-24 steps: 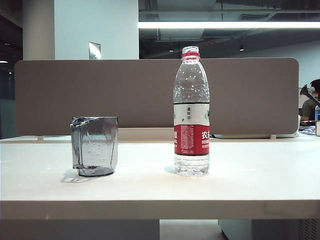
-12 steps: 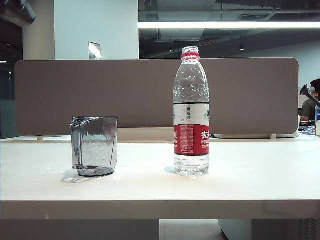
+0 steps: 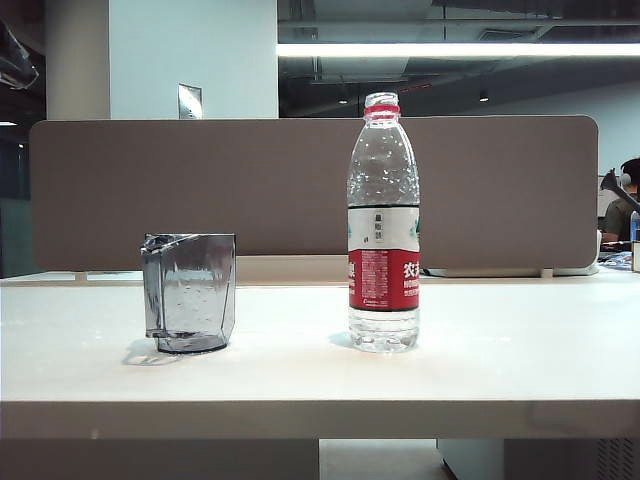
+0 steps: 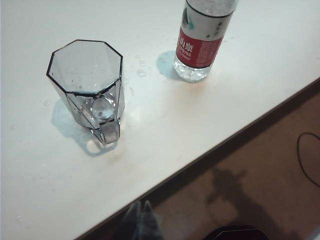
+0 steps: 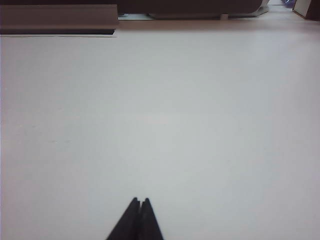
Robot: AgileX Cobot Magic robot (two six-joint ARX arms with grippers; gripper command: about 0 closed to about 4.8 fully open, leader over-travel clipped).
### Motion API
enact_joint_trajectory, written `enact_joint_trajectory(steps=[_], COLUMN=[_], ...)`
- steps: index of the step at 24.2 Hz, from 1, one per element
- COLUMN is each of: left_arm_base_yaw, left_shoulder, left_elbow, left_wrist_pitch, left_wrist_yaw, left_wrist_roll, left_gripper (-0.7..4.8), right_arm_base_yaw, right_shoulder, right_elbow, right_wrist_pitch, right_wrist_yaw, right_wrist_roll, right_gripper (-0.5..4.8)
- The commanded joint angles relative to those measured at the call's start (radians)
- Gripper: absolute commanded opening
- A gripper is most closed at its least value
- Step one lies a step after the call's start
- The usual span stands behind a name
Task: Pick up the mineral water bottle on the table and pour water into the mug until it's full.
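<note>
The mineral water bottle (image 3: 383, 225) stands upright near the middle of the table (image 3: 500, 370), clear with a red neck ring and a red-and-white label. The smoky-grey mug (image 3: 190, 292) stands to its left, well apart from it. In the left wrist view the mug (image 4: 87, 82) and the bottle (image 4: 202, 42) both lie ahead on the table (image 4: 165, 125). My left gripper (image 4: 141, 204) is blurred, shut and empty, and hangs beyond the table's front edge. My right gripper (image 5: 140, 200) is shut and empty over bare table (image 5: 165, 115), far from both objects.
A brown-grey divider panel (image 3: 250, 190) runs along the back of the table. A few water droplets (image 4: 141, 72) lie on the tabletop between mug and bottle. A dark part of my left arm (image 3: 14, 62) shows at the exterior view's upper left corner. Brown floor (image 4: 260, 175) lies below the front edge.
A dark part of my left arm has come into the upper left corner of the exterior view and shifted lower. The bottle, the mug and the right arm have not moved.
</note>
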Motion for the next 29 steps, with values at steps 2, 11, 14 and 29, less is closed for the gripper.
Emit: enact_joint_trajectory(steps=[2,11,14,29], left_arm_base_yaw=[0.0,0.0,0.0,0.0], left_shoulder=[0.0,0.0,0.0,0.0], left_elbow=[0.002,0.002,0.002,0.002], left_wrist_pitch=[0.009,0.009,0.009,0.009], left_wrist_yaw=[-0.001,-0.001,-0.001,-0.001], left_wrist_roll=[0.0,0.0,0.0,0.0], left_gripper=[-0.05,-0.05,-0.05,-0.05], right_arm_base_yaw=[0.0,0.0,0.0,0.0], right_shoulder=[0.0,0.0,0.0,0.333], right_elbow=[-0.007,-0.007,-0.007,0.768], right_wrist_pitch=[0.014,0.014,0.066,0.451], right_wrist_yaw=[0.001,-0.003,-0.026,0.109], right_wrist_roll=[-0.001,0.0,0.254,-0.083], right_gripper=[-0.05,-0.05,-0.05,-0.06])
